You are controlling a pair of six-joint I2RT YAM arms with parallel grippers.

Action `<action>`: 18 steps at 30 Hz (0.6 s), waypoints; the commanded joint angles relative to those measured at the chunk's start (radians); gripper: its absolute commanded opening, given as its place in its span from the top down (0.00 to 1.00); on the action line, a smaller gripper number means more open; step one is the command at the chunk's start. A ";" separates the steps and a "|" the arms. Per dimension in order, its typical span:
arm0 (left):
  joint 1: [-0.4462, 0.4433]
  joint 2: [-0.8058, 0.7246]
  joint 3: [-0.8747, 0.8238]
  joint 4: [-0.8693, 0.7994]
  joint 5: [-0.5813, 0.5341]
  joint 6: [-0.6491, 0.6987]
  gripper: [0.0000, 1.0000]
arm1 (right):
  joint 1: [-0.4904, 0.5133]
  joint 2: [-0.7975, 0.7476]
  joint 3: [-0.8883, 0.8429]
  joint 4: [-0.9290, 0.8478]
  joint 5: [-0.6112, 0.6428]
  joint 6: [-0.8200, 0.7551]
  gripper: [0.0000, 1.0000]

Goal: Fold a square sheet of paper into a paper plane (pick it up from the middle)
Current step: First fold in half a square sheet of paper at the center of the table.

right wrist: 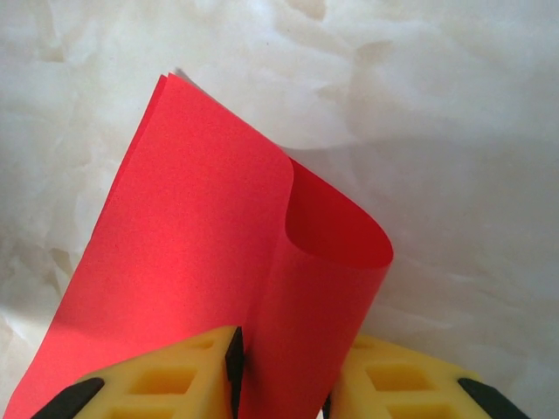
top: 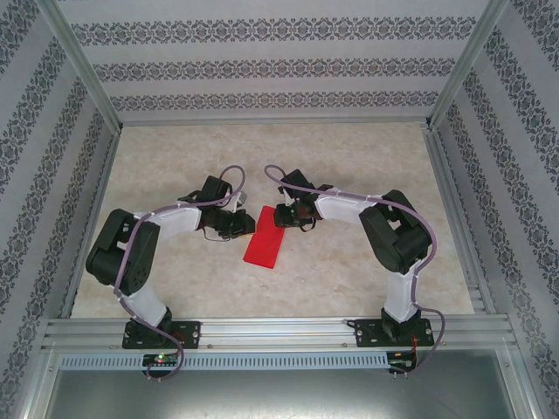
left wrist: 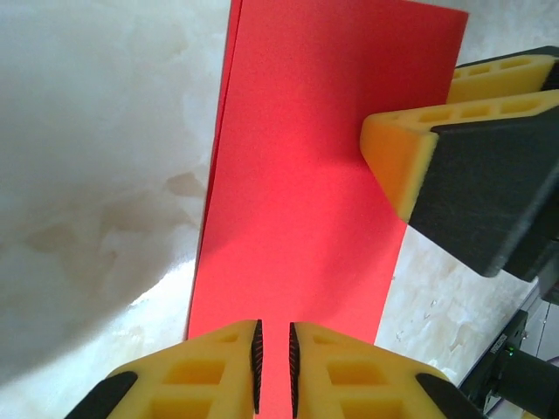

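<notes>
The square sheet of paper [top: 262, 237] lies on the marble table as a narrow red rectangle, folded in two layers. My left gripper [top: 243, 225] is low over its left long edge. In the left wrist view the jaws [left wrist: 274, 367] stand a narrow gap apart over the flat red paper [left wrist: 306, 175], with nothing clamped. My right gripper [top: 281, 214] is at the far end of the sheet. In the right wrist view it [right wrist: 279, 375] is shut on a lifted top layer that curls into a loop [right wrist: 336, 236] above the flat layer [right wrist: 175, 253]. The right gripper's yellow fingers [left wrist: 397, 153] reach over the paper's right edge.
Bare marble tabletop [top: 349, 166] surrounds the paper. Aluminium frame rails [top: 279, 327] run along the near edge and up both sides [top: 458, 201]. Patterned walls close the back and sides. Both arm elbows [top: 122, 253] [top: 397, 231] stand near the front corners.
</notes>
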 commanded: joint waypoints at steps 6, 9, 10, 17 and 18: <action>0.028 -0.086 -0.037 -0.021 -0.014 -0.039 0.80 | 0.015 0.029 0.005 -0.097 0.032 -0.072 0.68; 0.030 -0.102 -0.042 -0.030 -0.010 -0.035 0.80 | 0.018 0.027 0.007 -0.096 0.033 -0.085 0.68; 0.030 -0.100 -0.048 -0.023 0.000 -0.039 0.81 | 0.018 0.029 0.010 -0.099 0.033 -0.089 0.68; 0.031 -0.071 -0.098 0.053 0.064 -0.070 0.80 | 0.031 0.041 0.028 -0.114 0.046 -0.115 0.67; 0.030 -0.068 -0.103 0.062 0.065 -0.072 0.80 | 0.033 0.042 0.031 -0.117 0.048 -0.118 0.67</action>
